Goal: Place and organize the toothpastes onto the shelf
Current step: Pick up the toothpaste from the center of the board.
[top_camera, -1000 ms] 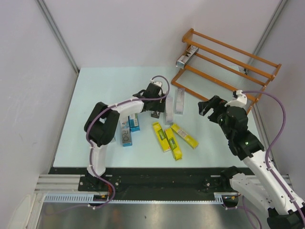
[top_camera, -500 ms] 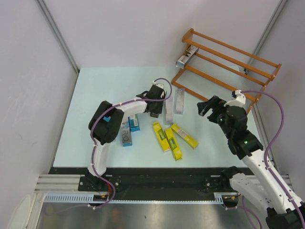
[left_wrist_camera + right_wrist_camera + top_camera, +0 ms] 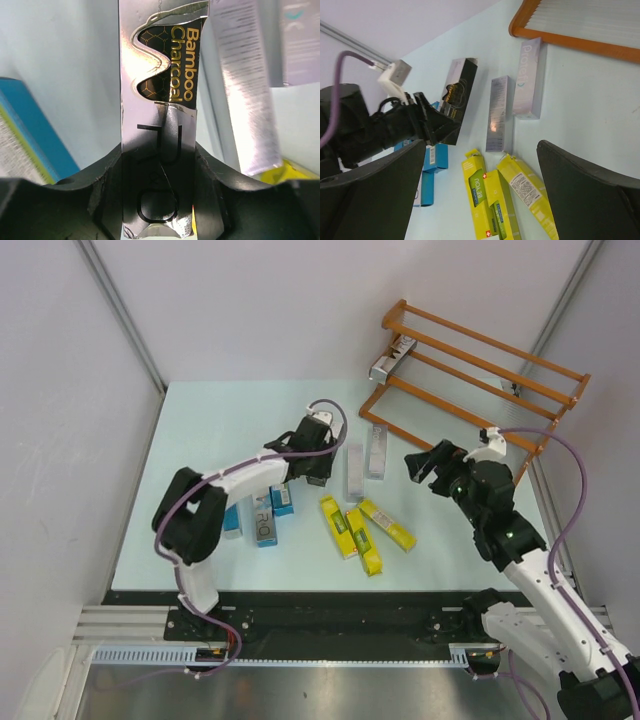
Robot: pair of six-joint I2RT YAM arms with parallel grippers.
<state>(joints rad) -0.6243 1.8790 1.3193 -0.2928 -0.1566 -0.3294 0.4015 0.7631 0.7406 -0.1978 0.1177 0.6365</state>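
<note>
Left gripper (image 3: 158, 155): closed partway on a silver-grey rectangular carton with gold "Bamboo Charcoal" lettering (image 3: 156, 75), pinched across the narrow width near one end, seemingly to leave the long body free for laying on rails; near table centre, apparently tilted up off the pale tabletop (image 3: 200, 430). Right gripper (image 3: 424, 462): spread wide, empty, poised at 3 o'clock of the held carton, probably in reserve. Orange-brown wooden two-tier rail shelf (image 3: 488, 343): at 1 o'clock, far right corner, one silver carton (image 3: 392, 355) lodged at its left end. Remaining stock flat on the table: two silver cartons (image 3: 355, 472) just beside the held one at 3 o'clock, three yellow green-striped cartons (image 3: 365, 540) at 5 o'clock, blue cartons (image 3: 282, 500) at 8 o'clock. Open room: bare surface from 9 to 12 o'clock; route to the shelf tight, over the flat silver pair and past the right gripper.
</note>
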